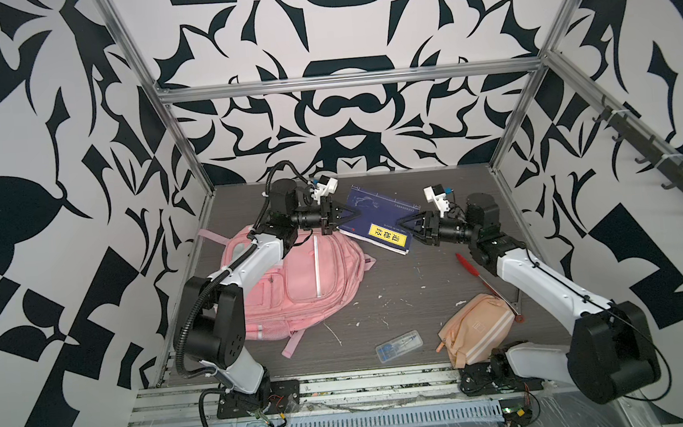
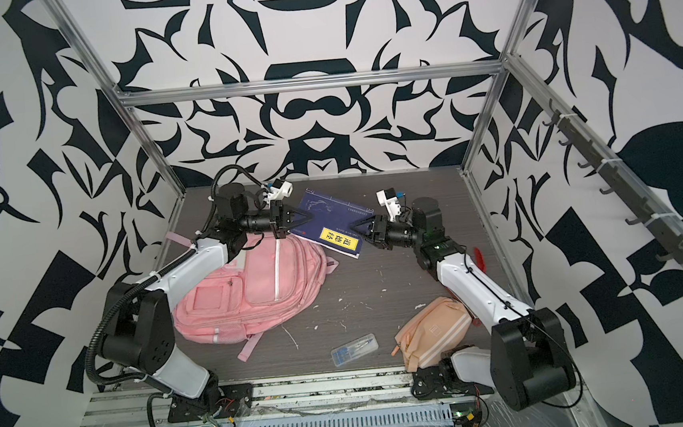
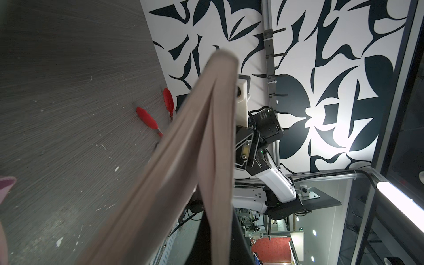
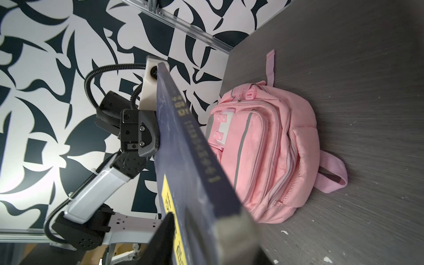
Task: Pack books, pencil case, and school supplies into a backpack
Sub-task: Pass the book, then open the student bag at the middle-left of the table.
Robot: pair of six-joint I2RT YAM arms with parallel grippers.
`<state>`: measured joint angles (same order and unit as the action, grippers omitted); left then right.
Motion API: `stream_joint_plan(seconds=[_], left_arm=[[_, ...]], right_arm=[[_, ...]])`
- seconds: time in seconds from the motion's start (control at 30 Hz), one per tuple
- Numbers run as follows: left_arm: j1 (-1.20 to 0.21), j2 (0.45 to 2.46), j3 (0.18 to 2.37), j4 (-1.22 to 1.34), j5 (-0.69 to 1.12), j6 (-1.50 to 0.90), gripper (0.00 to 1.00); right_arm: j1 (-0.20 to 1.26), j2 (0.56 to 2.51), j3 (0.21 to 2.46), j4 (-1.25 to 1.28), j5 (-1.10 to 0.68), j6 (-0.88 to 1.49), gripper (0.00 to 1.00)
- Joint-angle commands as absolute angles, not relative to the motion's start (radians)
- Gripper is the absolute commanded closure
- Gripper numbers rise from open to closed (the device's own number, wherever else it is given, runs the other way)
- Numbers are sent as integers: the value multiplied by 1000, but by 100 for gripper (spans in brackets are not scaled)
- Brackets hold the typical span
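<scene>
Clamping the books [image 1: 377, 216] with left gripper [image 1: 342, 216] while right gripper [image 1: 407, 228] closes on the opposite end, toward the table's [image 1: 399, 285] far edge, we're needing right gripper to take over and left gripper to let go.

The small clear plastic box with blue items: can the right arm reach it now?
Probably not yet: right gripper is still closing on the navy-topped paperback stack that left gripper holds; the clear box lies uncovered.

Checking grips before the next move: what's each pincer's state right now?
Left pincer: closed on the books.
Right pincer: closing on the books' opposite edge.
</scene>
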<state>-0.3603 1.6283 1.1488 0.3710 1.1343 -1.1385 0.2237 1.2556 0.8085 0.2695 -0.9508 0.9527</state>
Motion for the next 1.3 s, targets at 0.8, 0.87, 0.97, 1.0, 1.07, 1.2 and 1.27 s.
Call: stream_joint_plan(seconds=[0.8, 0.87, 0.97, 1.0, 1.07, 1.2, 1.27], left_arm=[[-693, 1933, 1710, -1129, -76, -480, 20], [-713, 2014, 1772, -1194, -128, -524, 27], [-707, 2063, 1778, -1187, -144, -555, 36], [-704, 2072, 1777, -1174, -137, -549, 38], [-701, 2105, 1799, -1168, -128, -524, 44], [-700, 2183, 1862, -1202, -133, -486, 65], [-695, 2192, 1878, -1203, -137, -483, 94]], right_arm=[[9, 1181, 940, -324, -679, 438, 100], [3, 1170, 912, -342, -671, 417, 100], [3, 1149, 889, -349, -681, 410, 100], [3, 1146, 883, -344, -689, 413, 100], [4, 1149, 858, -319, -702, 435, 100], [3, 1144, 819, -299, -699, 449, 100], [3, 1141, 816, -297, -701, 448, 100]])
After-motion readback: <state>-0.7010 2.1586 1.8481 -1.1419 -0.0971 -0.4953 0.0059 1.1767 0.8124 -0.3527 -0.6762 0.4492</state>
